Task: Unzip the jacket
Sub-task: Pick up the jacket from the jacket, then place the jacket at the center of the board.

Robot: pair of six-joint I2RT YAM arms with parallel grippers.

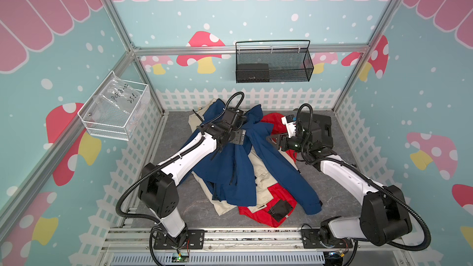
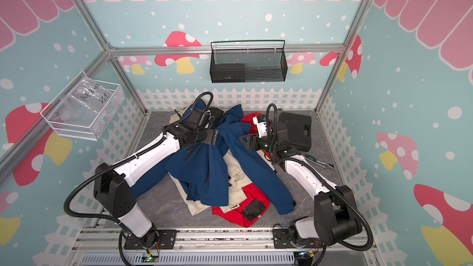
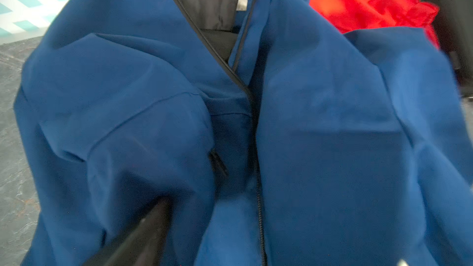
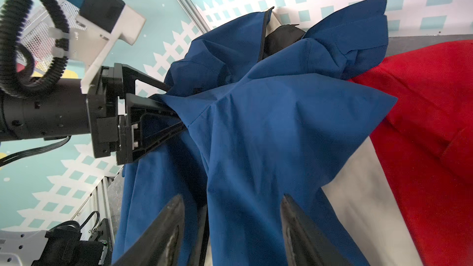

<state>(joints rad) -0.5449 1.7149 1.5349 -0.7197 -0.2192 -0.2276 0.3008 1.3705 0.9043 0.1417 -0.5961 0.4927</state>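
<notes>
Right jaws astride jacket (image 4: 256,136), wrist-view only

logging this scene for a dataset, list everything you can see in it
blue jacket: 1, blue, mid-table atop the pile
red garment: 1, red, under the jacket
beige garment: 1, beige, under the jacket
black case: 1, black, table's far right
mesh basket: 1, black, back wall
wire basket: 1, white, left wall, holding clear bag
small tools: count unclear, dark, table's right side
table: 1, grey
left gripper: 1, black, at the jacket
right gripper: 1, black, at the jacket
</notes>
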